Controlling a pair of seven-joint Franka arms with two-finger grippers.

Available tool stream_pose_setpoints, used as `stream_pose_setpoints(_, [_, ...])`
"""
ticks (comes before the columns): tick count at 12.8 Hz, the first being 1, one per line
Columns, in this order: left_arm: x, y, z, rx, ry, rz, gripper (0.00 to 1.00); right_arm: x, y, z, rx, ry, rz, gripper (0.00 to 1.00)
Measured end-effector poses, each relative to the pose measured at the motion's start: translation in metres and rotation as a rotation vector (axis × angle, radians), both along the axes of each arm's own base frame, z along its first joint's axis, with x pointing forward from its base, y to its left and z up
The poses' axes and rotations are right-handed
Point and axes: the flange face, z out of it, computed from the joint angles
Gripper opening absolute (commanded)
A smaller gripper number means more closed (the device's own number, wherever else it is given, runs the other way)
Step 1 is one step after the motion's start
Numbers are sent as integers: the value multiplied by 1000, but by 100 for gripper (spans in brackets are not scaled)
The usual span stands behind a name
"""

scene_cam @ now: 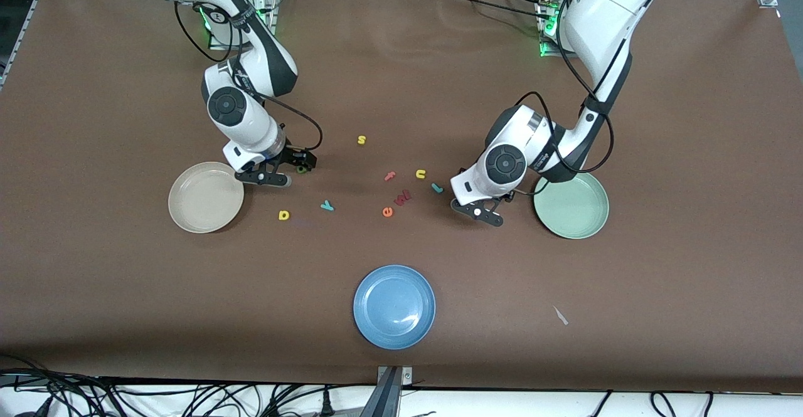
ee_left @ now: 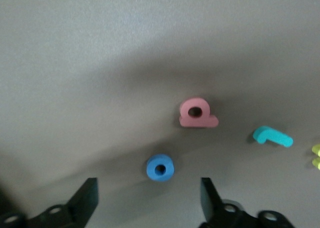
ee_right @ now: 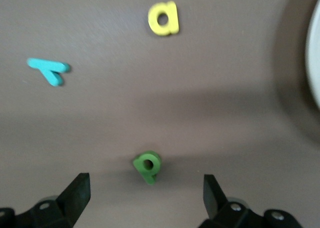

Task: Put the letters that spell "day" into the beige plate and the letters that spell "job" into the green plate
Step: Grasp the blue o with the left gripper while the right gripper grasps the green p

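My left gripper (ee_left: 148, 203) hangs open low over the table beside the green plate (scene_cam: 571, 205). A blue o (ee_left: 160, 167) lies just ahead of its fingers, not between them, with a pink b (ee_left: 197, 113) and a teal j (ee_left: 272, 136) a little past it. In the front view the left gripper (scene_cam: 505, 199) and its arm hide the o and b, while the j (scene_cam: 436, 187) shows. My right gripper (ee_right: 145, 198) is open beside the beige plate (scene_cam: 206, 197), with a green d (ee_right: 147, 165) just ahead of its fingers. A yellow a (ee_right: 163, 18) and a teal y (ee_right: 48, 69) lie apart from it.
Other loose letters lie mid-table: a yellow s (scene_cam: 361, 140), a pink f (scene_cam: 390, 176), a yellow u (scene_cam: 420, 174), a dark red letter (scene_cam: 403, 197) and an orange e (scene_cam: 388, 212). A blue plate (scene_cam: 394, 306) sits nearer the front camera.
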Motion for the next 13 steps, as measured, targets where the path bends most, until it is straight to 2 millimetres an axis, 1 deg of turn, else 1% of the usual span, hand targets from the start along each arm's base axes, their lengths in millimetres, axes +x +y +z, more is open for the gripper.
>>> stream_pose_setpoints(1, [0, -1, -4, -5, -7, 0, 63, -5, 2, -7, -2, 8, 7, 100])
stream_pose_setpoints(3, [1, -2, -12, -14, -15, 3, 61, -12, 10, -18, -17, 19, 46, 100])
stream_pose_setpoints(4, [1, -2, -16, -16, -16, 3, 56, -14, 12, -23, -25, 22, 63, 99])
stream_pose_setpoints(5, [0, -2, -19, -15, -13, 4, 55, -15, 12, -26, -32, 24, 76, 95])
stream_pose_setpoints(7, [-3, -1, -23, -14, -9, 3, 51, -17, 12, -32, -48, 26, 105, 90])
stream_pose_setpoints(8, [-3, -2, -23, -15, -11, 3, 43, -18, 12, -34, -52, 27, 112, 88])
stream_pose_setpoints(9, [-3, -1, -23, -14, -13, 2, 28, -18, 12, -35, -53, 28, 114, 84])
stream_pose_setpoints(10, [-3, -1, -23, -12, -14, 1, 16, -17, 12, -35, -53, 27, 114, 82])
stream_pose_setpoints(11, [-2, 0, -22, -9, -18, 3, 6, -16, 12, -35, -52, 26, 114, 79])
stream_pose_setpoints(12, [-1, 1, -21, -6, -20, 10, 3, -15, 12, -35, -51, 23, 114, 77])
stream_pose_setpoints(13, [-2, 0, -20, -4, -20, 23, 2, -13, 12, -34, -50, 22, 115, 72])
